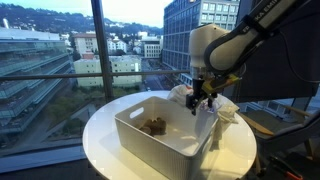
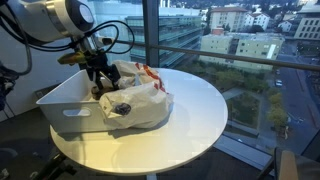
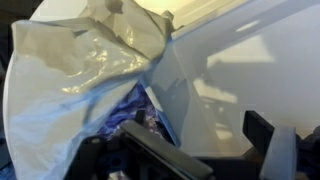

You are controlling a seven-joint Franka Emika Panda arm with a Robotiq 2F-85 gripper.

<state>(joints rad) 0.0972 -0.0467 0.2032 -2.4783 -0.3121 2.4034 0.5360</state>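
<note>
Pincer (image 1: 203,101) spread, over bin (image 1: 150,141) rim beside plastic bag (image 2: 148,98) | bag contents (image 3: 140,122) dark, blurred | brown item (image 1: 155,125) in bin indistinct

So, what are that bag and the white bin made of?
The bag looks like thin plastic film, translucent whitish and glossy: it crumples into creases and dark contents show through. The bin is probably rigid plastic, matte white, with textured straight walls and rounded corners.
</note>
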